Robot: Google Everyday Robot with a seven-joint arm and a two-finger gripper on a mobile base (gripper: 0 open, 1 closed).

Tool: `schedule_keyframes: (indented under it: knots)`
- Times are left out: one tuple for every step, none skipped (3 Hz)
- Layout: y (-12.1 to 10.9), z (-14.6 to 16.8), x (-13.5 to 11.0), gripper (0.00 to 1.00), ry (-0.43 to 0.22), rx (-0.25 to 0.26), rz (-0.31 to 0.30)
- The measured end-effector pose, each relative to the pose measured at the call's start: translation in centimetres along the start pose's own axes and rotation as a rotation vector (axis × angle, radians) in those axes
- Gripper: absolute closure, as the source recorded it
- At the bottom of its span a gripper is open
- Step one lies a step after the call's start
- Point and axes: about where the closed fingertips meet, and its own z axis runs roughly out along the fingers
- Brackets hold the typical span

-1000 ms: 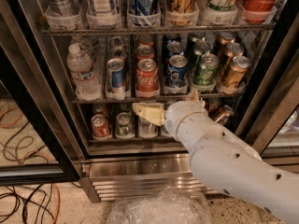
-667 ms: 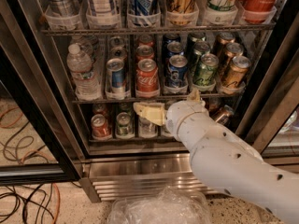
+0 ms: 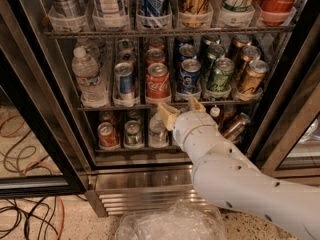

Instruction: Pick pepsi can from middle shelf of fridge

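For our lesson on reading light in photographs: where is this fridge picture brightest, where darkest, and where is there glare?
Camera view: brightest on the white arm behind the gripper, which hovers open at the middle shelf's front edge; silver glints on the pepsi can and its neighbours' tops; darkest on the bottom shelf and along the fridge's black door frames.

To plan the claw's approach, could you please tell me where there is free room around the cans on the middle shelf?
Free: headroom between the front can tops and the rack above, and the doorway where the open claw sits below the pepsi can. Crowded: the middle shelf, with Coca-Cola can and green can flanking that can closely.
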Motion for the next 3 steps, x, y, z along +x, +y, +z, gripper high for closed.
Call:
schedule_keyframes:
  knots:
    - [-0.7,1.0,0.6,0.46,-0.032,0.053,0.02]
    - [-1.6,1.7,0.6,0.48,-0.072,0.105,0.03]
    - [-2.2,2.6,0.0,0.51,-0.12,0.136,0.034]
